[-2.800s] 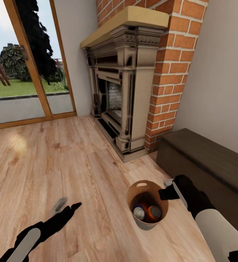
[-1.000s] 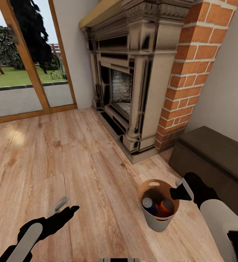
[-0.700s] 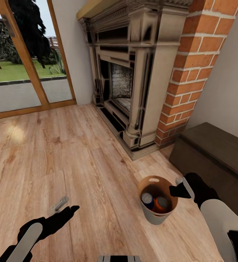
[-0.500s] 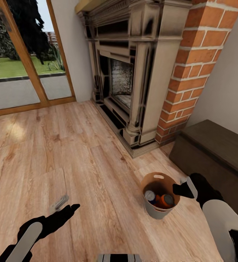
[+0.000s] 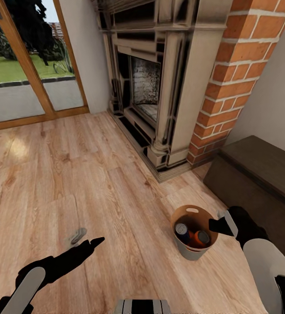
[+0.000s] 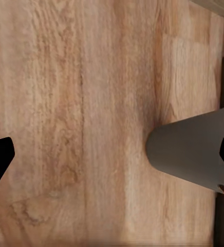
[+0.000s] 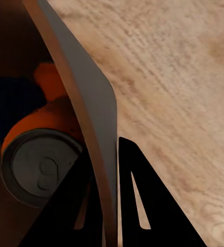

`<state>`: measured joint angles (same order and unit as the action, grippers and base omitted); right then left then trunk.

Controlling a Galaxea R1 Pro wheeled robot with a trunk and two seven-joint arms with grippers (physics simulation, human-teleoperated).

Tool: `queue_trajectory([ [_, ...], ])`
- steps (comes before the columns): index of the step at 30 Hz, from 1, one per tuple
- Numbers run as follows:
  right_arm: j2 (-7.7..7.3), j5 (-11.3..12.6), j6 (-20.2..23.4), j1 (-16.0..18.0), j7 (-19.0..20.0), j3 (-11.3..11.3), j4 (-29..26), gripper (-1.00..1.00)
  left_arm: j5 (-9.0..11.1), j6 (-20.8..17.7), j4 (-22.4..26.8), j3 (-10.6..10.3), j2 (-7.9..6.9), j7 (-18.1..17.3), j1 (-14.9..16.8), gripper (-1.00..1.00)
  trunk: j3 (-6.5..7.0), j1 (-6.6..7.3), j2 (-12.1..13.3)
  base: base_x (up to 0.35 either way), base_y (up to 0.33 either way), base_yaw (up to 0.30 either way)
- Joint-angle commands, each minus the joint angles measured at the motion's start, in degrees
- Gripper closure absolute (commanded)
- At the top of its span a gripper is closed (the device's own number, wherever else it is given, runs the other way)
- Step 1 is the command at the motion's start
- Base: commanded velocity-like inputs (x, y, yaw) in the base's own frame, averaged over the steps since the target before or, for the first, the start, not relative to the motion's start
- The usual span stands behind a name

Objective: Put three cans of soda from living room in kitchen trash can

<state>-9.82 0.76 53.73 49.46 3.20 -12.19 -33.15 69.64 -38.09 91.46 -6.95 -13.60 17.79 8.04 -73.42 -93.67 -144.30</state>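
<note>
Grey trash can (image 5: 190, 252) rim pinched by right tool (image 5: 218, 226); no readable labels.

Bare wood floor (image 5: 64, 174) spreads across the left and centre of the head view, open for passage. The fireplace (image 5: 160, 87) and brick column (image 5: 229, 83) wall off the upper centre and right. A dark bench (image 5: 260, 174) closes the right edge, just beside the tash can (image 5: 194, 252).
</note>
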Motion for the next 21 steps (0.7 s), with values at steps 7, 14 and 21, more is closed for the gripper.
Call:
queue_trajectory([
  [7,0.06,0.8,-1.3,-0.1,0.5,-0.3,1.5,1.00,-0.1,-0.1,-0.2,0.0,0.03,-0.7,0.0,-1.00,-1.57,-0.20,-0.1,0.000,0.000,0.000],
  [14,0.06,0.8,-1.3,-0.1,0.6,-0.2,1.1,-1.00,-0.2,0.2,-0.2,-0.1,0.07,-0.6,-0.1,-1.00,-2.46,-0.31,-0.1,0.000,0.000,0.000],
  [21,0.06,0.7,-1.1,-0.5,0.9,0.0,-0.9,-1.00,-0.4,0.6,-0.5,-0.2,0.15,-0.7,-0.2,-1.00,-2.46,-0.31,-0.1,0.000,0.000,0.000],
])
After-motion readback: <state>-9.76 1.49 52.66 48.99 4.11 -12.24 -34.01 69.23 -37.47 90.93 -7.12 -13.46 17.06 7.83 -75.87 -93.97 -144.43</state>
